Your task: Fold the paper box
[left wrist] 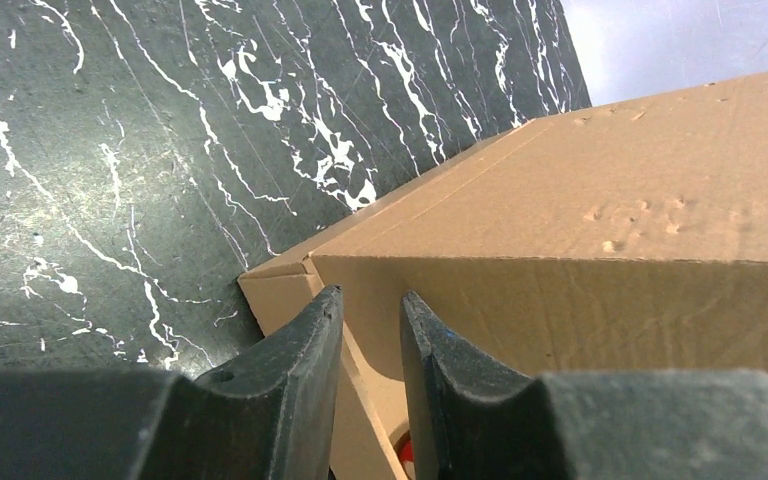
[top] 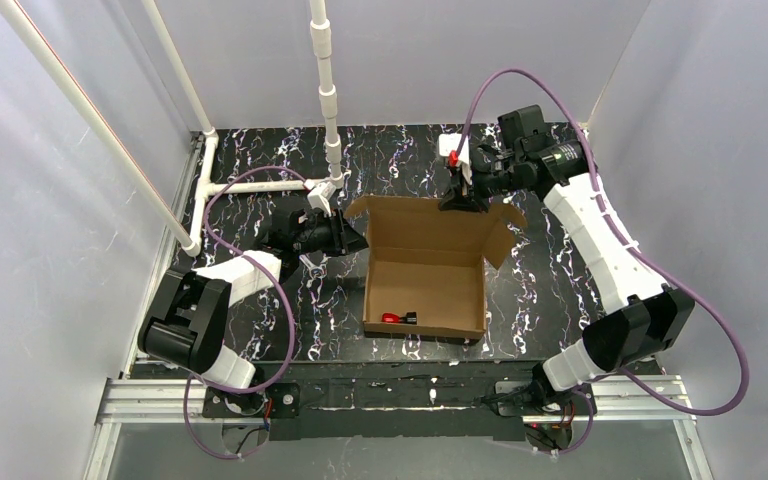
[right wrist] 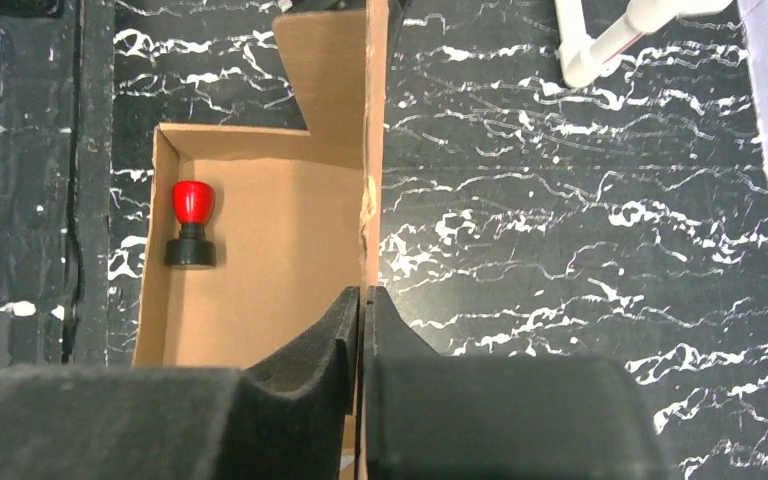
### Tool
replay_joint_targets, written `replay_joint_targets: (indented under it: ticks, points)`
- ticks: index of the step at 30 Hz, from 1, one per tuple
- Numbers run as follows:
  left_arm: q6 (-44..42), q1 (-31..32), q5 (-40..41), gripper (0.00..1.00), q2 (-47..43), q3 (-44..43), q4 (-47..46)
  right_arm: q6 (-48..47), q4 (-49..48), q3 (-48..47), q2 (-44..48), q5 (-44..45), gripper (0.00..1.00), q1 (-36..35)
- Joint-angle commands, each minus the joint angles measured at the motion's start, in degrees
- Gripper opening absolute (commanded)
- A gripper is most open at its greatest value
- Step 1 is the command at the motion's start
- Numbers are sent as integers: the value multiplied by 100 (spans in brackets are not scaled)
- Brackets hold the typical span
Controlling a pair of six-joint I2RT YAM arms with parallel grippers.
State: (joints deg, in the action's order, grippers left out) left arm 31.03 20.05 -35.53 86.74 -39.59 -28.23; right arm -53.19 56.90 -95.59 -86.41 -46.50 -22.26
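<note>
The paper box [top: 430, 285] stands open in the middle of the black marbled table, its brown lid flap [top: 428, 225] upright at the back. My right gripper [top: 463, 203] [right wrist: 362, 290] is shut on the top edge of that flap [right wrist: 372, 150], with the box floor [right wrist: 260, 260] below it. My left gripper [top: 355, 240] [left wrist: 372, 295] is at the box's back left corner [left wrist: 290, 275]. Its jaws stand a little apart with nothing between them. A red-topped stamp with a black base [top: 395, 318] [right wrist: 190, 225] lies inside the box.
A white pipe frame [top: 325, 90] [right wrist: 610, 45] rises at the back left of the table. An aluminium rail [top: 390, 400] runs along the near edge by the arm bases. Grey curtain walls [top: 50, 250] close in the sides.
</note>
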Motion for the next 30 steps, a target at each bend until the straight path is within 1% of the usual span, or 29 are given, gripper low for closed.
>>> replay_joint_targets:
  ticks: [1,7,15,18,20,21,22,25,30]
  points:
    - [-119,-10,-319,27,-89,-3,-34,170,14,274,236,258,21,-41]
    - [-50,-9,-316,27,-186,101,-34,386,-140,489,508,384,41,-36]
    - [43,-3,-332,26,-283,140,-36,421,-41,523,814,437,67,4]
    - [56,-2,-353,26,-296,155,-34,439,2,519,914,376,75,58]
    - [70,1,-358,26,-308,161,-36,477,16,532,1003,325,84,148]
    - [70,3,-357,26,-322,167,-34,489,21,536,1049,287,86,216]
    - [70,7,-356,26,-330,163,-34,503,34,553,1115,232,90,320]
    - [62,-1,-370,26,-327,156,-36,526,54,624,1328,57,97,587]
    - [35,-1,-406,26,-323,163,-34,546,90,805,1728,-234,98,1165]
